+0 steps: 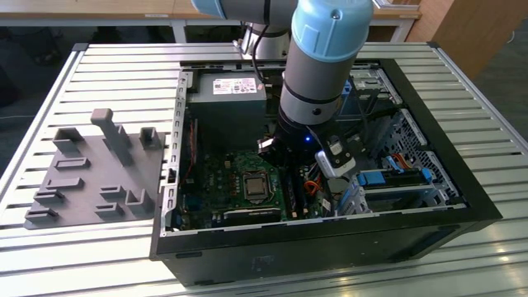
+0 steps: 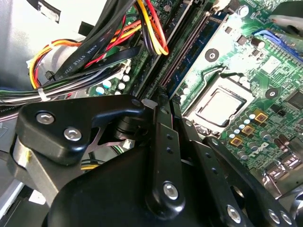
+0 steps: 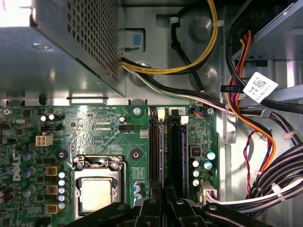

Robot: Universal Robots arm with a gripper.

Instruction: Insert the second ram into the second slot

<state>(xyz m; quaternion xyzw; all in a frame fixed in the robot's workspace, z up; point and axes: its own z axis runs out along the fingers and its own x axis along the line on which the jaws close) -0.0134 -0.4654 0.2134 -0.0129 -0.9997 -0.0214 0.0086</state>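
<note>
Glossy black plastic pincer (image 2: 163, 113), matt green motherboard (image 3: 94, 127), ribbed metal table (image 1: 123, 68).

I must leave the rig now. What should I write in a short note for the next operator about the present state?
End effector: low inside the computer case, at one end of the memory slots. It is shut.
Second ram: probably the thin blue strip between the slots, running up to the end effector.
Done: the end effector is at the slots.
Left: full seating in the second slot is not confirmed.
</note>
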